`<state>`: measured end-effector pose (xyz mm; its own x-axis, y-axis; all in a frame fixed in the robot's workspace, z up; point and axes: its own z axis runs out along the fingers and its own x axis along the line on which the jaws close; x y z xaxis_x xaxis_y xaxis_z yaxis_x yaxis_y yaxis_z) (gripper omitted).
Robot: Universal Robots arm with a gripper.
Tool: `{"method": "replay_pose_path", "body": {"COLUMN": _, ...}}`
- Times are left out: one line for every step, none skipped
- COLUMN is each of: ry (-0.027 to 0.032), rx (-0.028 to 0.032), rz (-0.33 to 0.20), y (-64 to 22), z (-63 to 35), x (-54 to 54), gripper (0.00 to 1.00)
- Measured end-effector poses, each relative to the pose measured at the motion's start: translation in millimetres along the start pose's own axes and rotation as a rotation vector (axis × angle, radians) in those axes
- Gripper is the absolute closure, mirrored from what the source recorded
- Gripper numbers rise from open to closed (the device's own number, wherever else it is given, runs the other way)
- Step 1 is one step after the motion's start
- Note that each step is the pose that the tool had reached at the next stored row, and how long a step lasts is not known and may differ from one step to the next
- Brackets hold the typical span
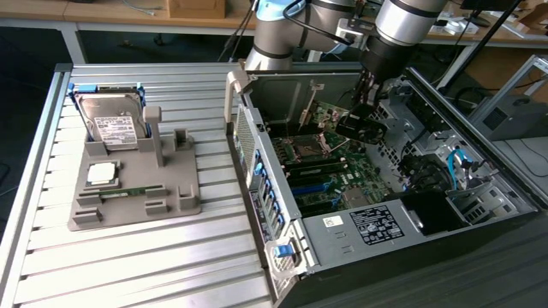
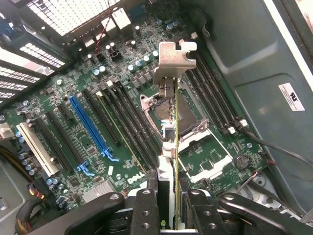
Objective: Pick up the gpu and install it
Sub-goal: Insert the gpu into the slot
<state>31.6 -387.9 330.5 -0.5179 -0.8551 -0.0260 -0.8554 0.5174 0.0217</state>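
The gpu (image 1: 329, 116) is held inside an open computer case (image 1: 256, 154), clamped edge-on between the jaws of the gripper (image 1: 360, 123), which are closed on the card's end. In the wrist view the gpu (image 2: 170, 128) is seen as a thin upright line running away from the gripper (image 2: 173, 203), with its silver bracket (image 2: 172, 61) at the far end. It is carried above the motherboard (image 2: 93, 147), over the processor socket (image 2: 151, 110), and is not yet seated in a slot.

The socket is flanked on both sides by rows of black memory slots (image 2: 124, 117). A blue slot (image 2: 89, 126) and a white slot (image 2: 35, 147) lie further across the board. The working space is hemmed in by the case's walls, and a bundle of cables (image 1: 432, 170) is crowded against the side at the exterior view's right.

Outside the case, on the slatted tabletop (image 1: 128, 263), a grey holder (image 1: 171, 202) is set well apart at the exterior view's left. A hard drive (image 1: 115, 126) is propped in it, with a processor chip (image 1: 101, 173) and a memory stick (image 1: 130, 191) laid below.
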Motion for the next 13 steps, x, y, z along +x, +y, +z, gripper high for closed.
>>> {"method": "replay_pose_path", "body": {"ry": 0.0001, "rx": -0.0001, "rz": -0.003, "y": 0.0, "z": 0.0, "x": 0.0, "gripper": 0.73}}
{"method": "replay_pose_path", "body": {"ry": 0.0002, "rx": -0.0002, "rz": -0.006, "y": 0.0, "z": 0.0, "x": 0.0, "gripper": 0.73}}
{"method": "replay_pose_path", "body": {"ry": 0.0002, "rx": -0.0003, "rz": -0.01, "y": 0.0, "z": 0.1, "x": 0.0, "gripper": 0.73}}
{"method": "replay_pose_path", "body": {"ry": 0.0003, "rx": -0.0003, "rz": -0.012, "y": 0.0, "z": 0.1, "x": 0.0, "gripper": 0.73}}
{"method": "replay_pose_path", "body": {"ry": 0.0003, "rx": -0.0004, "rz": -0.014, "y": 0.0, "z": 0.1, "x": 0.0, "gripper": 0.73}}
{"method": "replay_pose_path", "body": {"ry": 0.0004, "rx": -0.0004, "rz": -0.017, "y": 0.0, "z": 0.1, "x": 0.0, "gripper": 0.73}}
{"method": "replay_pose_path", "body": {"ry": 0.0004, "rx": -0.0005, "rz": -0.02, "y": 0.0, "z": 0.2, "x": 0.0, "gripper": 0.73}}
{"method": "replay_pose_path", "body": {"ry": 0.0005, "rx": -0.0006, "rz": -0.022, "y": 0.0, "z": 0.2, "x": 0.0, "gripper": 0.73}}
{"method": "replay_pose_path", "body": {"ry": 0.0006, "rx": -0.0007, "rz": -0.028, "y": 0.0, "z": 0.3, "x": 0.0, "gripper": 0.73}}
{"method": "replay_pose_path", "body": {"ry": 0.0007, "rx": -0.0008, "rz": -0.032, "y": 0.0, "z": 0.3, "x": 0.0, "gripper": 0.73}}
{"method": "replay_pose_path", "body": {"ry": 0.0008, "rx": -0.0009, "rz": -0.035, "y": 0.0, "z": 0.3, "x": 0.0, "gripper": 0.73}}
{"method": "replay_pose_path", "body": {"ry": 0.0008, "rx": -0.001, "rz": -0.038, "y": 0.0, "z": 0.3, "x": 0.0, "gripper": 0.73}}
{"method": "replay_pose_path", "body": {"ry": 0.0009, "rx": -0.001, "rz": -0.04, "y": 0.0, "z": 0.4, "x": 0.0, "gripper": 0.73}}
